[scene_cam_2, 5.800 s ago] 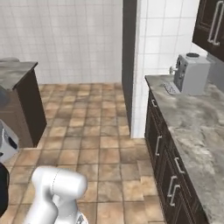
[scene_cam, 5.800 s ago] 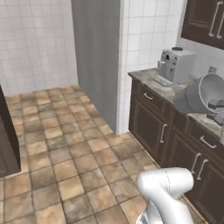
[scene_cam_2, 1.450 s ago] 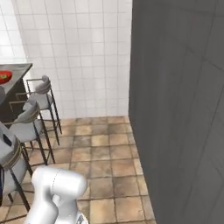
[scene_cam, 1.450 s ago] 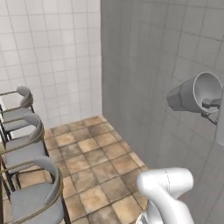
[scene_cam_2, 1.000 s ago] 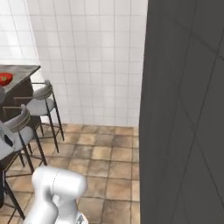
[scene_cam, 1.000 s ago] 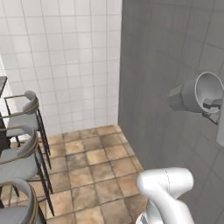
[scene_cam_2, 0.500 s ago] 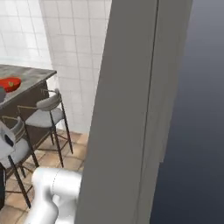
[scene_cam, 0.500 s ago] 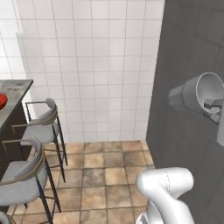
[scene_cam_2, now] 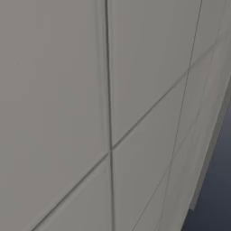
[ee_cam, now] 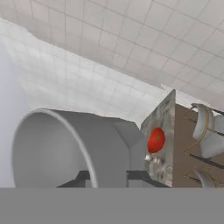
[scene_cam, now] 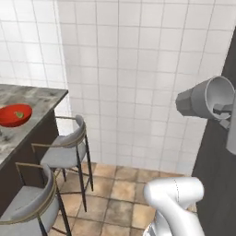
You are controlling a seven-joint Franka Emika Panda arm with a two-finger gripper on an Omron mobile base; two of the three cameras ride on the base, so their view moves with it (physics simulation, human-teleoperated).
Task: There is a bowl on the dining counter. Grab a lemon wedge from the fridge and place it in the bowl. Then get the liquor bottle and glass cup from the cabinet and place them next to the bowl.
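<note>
The gripper (scene_cam: 224, 112) pinches the glass cup (scene_cam: 204, 98) by its rim; the bowl (scene_cam: 14, 114) sits near the dining counter's (scene_cam: 44, 96) corner. Risk: the tilted cup slipping or striking the stools (scene_cam: 64, 150).

left base view faces the tiled wall, bowl (scene_cam: 14, 115) at left; the rolled hand view shares it (ee_cam: 156, 140), right of centre.

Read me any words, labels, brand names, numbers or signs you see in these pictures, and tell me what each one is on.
There is no readable text.
The glass cup in the hand: plain grey, no label.
The red bowl on the dining counter: no marking.
The stools, the white wall tiles and the grey panel carry no writing or signs.
</note>
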